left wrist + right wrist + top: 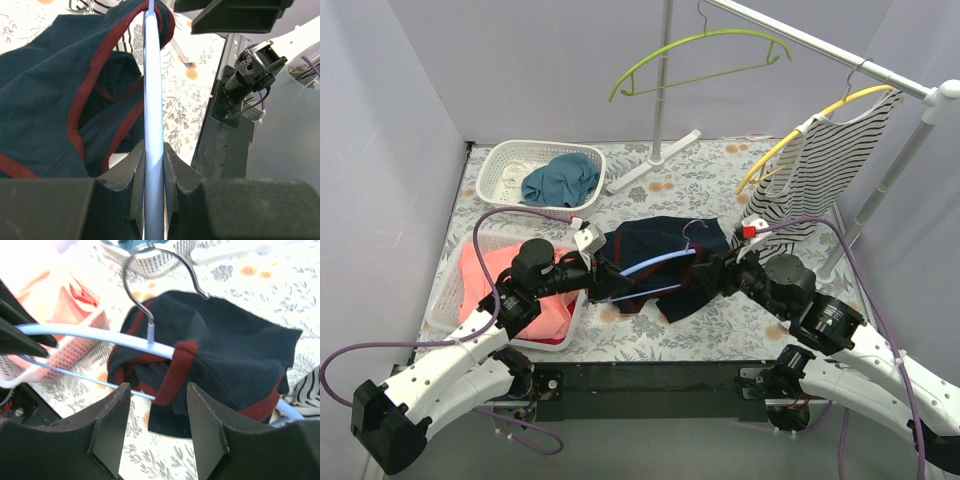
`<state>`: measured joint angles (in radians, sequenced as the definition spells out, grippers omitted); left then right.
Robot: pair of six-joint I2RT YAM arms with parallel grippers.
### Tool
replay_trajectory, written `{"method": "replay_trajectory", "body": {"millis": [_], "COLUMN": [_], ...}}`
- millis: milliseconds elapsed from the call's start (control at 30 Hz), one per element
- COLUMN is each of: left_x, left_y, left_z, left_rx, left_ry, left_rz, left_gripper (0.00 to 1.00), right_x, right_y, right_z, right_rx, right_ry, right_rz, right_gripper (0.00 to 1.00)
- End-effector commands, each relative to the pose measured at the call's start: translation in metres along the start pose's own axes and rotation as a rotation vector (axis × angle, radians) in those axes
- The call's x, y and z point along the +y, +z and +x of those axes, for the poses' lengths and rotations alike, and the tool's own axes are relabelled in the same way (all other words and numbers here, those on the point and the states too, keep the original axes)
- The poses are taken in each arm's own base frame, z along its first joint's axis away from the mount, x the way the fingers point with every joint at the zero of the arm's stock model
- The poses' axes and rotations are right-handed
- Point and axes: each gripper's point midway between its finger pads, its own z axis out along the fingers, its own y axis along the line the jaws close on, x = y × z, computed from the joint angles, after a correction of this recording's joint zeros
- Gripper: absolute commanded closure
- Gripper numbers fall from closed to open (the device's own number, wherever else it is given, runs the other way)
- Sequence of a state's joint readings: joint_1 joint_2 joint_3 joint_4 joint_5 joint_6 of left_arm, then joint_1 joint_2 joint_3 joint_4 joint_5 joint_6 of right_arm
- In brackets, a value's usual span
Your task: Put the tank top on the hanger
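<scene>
The navy tank top [665, 262] with dark red trim lies bunched at the table's middle, partly draped over the light-blue hanger [655, 264]. My left gripper [598, 272] is shut on the hanger's left arm; in the left wrist view the blue bar [152, 100] runs straight between the fingers into the shirt [45, 100]. My right gripper [712, 272] is open and empty, close to the shirt's right side. In the right wrist view the hanger [100, 335] with its metal hook [145, 285] enters a red-trimmed opening of the shirt [235, 355].
A white basket [535, 172] with a blue cloth stands at the back left. A coral-pink garment [520, 285] fills a basket at the left. A rail [820, 45] carries a lime-green hanger [700, 50] and a yellow hanger with a striped top [820, 165].
</scene>
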<state>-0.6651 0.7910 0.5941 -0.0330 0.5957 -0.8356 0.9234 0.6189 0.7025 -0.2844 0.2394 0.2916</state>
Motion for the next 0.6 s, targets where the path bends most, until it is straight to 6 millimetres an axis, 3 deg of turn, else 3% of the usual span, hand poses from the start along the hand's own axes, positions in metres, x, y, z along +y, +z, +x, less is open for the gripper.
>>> {"method": "replay_trajectory", "body": {"millis": [0,267,567], "left_x": [-0.006,-0.007,-0.009], "left_y": [0.004,0.009,0.017], "left_z": [-0.018,-0.011,-0.006], "left_rx": [-0.084,-0.066,-0.060], "left_ry": [0.008,-0.018,-0.043], "left_rz": [0.034,0.060,0.066], "left_gripper": [1.00,1.00,1.00], "right_x": [0.012,0.008,-0.004], "right_y": [0.001,0.030,0.043], "right_z": [-0.038,-0.039,-0.035], "right_rx": [-0.175,-0.187,-0.228], "right_ry": [0.025,0.084,0.129], "right_rz": [-0.054,0.007,0.072], "right_gripper": [0.42,0.42,0.50]}}
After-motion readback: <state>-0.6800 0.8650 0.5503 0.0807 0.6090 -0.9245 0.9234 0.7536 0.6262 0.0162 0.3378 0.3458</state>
